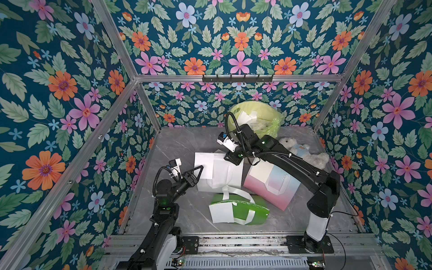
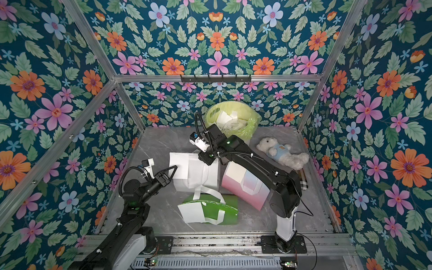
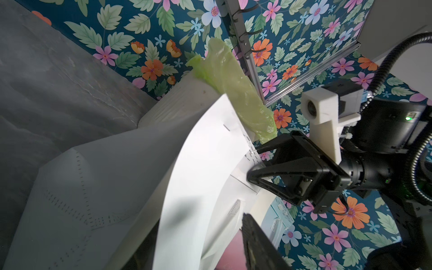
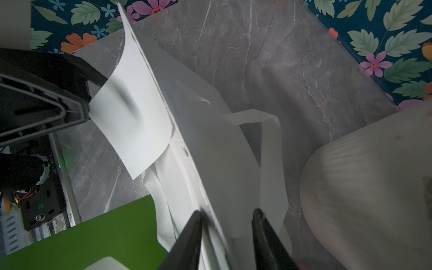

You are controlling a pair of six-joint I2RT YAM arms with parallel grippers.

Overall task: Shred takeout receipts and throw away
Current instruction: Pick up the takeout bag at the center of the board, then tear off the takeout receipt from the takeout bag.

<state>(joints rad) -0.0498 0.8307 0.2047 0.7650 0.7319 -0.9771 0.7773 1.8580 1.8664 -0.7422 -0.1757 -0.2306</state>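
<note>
Left fingers (image 4: 88, 72) closing on thin white paper receipt (image 4: 133, 112), raised off white fabric bag (image 4: 222, 149). Right fingers (image 4: 189, 240) part-open astride its far edge. Risk: clamping bag fabric too, so no tear.

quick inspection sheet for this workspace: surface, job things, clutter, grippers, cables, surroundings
surface: grey marble tabletop, no spills seen
job's things: white-bag receipt curling up off the white bag; pink-bag receipt flat on the pink bag; green-bag receipt on the green bag; paper pieces in the lime-lined bin
clutter: teddy bear lying apart from the bags
grippers: left gripper at the white-bag receipt's edge, grip unclear; right gripper jaws apart over the white bag's top edge
cables: black conduit looped on each arm; thin wire at the right base
surroundings: floral walls, aluminium frame, hook rack
</note>
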